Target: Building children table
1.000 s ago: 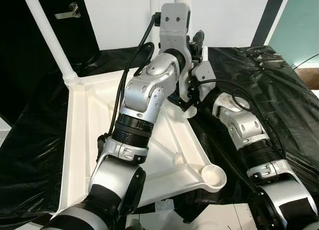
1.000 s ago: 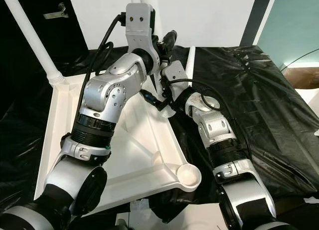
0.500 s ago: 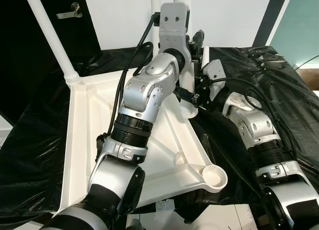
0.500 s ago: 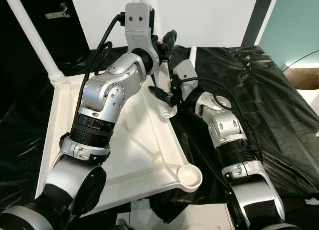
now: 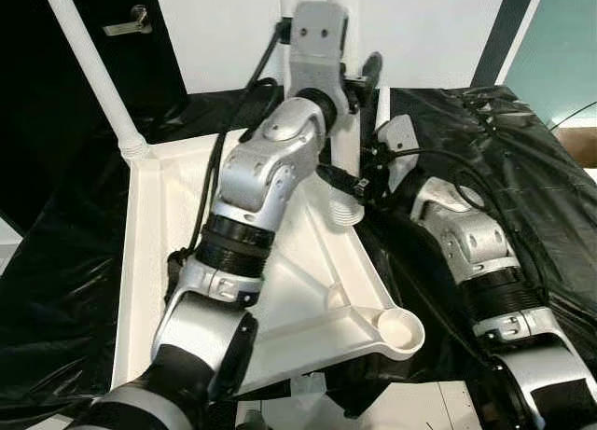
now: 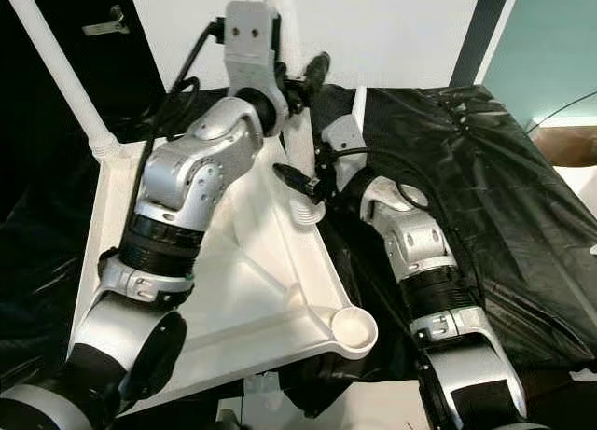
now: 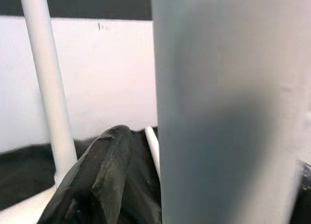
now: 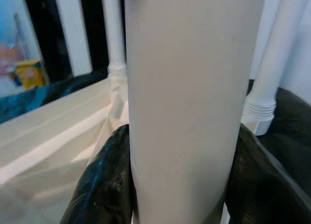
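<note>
So up close there's this fat white table leg [image 7: 226, 117], blurry, running the full height of the shot. One black finger [image 7: 99, 178] of the left gripper [image 7: 146, 185] sits clear of its side, shiny and dark. Past that, a second white leg [image 7: 46, 88] stands upright in a corner of the white tabletop [image 7: 22, 209], and a thinner white rod [image 7: 153, 148] lies on the black plastic sheet [image 7: 19, 170]. White wall [image 7: 107, 73] behind, dark band on top.
</note>
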Motion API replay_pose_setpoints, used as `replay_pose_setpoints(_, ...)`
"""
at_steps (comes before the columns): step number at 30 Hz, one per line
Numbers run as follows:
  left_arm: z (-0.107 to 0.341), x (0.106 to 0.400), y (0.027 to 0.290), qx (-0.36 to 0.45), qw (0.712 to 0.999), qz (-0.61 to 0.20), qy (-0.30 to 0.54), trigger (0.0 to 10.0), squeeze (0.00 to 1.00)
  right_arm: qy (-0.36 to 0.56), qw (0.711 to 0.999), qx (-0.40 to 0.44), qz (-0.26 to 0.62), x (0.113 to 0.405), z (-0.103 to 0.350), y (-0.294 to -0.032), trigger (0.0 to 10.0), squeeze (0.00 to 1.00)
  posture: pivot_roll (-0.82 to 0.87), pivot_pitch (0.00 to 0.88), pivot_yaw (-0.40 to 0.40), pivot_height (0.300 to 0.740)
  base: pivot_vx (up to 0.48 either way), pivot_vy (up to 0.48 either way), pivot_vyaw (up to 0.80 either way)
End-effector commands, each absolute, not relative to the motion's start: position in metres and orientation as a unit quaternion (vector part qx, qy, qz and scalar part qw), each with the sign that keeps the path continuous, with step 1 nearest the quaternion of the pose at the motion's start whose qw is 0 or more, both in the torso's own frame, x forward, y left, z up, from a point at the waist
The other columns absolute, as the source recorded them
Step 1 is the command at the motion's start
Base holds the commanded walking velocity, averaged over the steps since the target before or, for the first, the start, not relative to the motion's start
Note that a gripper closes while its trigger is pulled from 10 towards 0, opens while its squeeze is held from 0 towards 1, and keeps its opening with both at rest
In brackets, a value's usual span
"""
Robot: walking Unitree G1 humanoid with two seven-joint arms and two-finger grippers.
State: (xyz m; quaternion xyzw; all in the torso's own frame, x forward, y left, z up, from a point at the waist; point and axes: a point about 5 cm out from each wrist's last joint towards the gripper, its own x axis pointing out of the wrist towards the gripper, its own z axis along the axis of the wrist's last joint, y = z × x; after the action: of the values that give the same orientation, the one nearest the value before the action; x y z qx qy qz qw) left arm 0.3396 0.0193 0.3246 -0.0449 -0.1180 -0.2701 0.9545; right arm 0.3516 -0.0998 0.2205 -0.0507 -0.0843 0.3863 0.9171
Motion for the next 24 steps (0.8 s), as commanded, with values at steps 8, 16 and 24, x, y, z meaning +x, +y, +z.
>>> replay_pose_setpoints(8, 0.307, 0.319, 0.034, -0.049, 0.912, -0.389, -0.12, 10.0, 0.0, -0.075, 0.96, -0.016, 0.27, 0.364, 0.215, -0.109, 10.0, 0.0, 0.07, 0.018, 0.02, 0.74, 0.0, 0.0, 0.0)
replay_pose_setpoints(16, 0.29, 0.318, 0.049, -0.041, 0.926, -0.359, -0.107, 10.0, 0.0, -0.069, 0.967, -0.008, 0.245, 0.365, 0.211, -0.106, 10.0, 0.0, 0.09, 0.022, 0.014, 0.74, 0.0, 0.0, 0.0)
replay_pose_setpoints(24, 0.261, 0.308, 0.073, -0.033, 0.939, -0.335, -0.075, 10.0, 0.0, -0.072, 0.972, -0.008, 0.225, 0.362, 0.205, -0.099, 10.0, 0.0, 0.11, 0.024, 0.004, 0.74, 0.0, 0.0, 0.0)
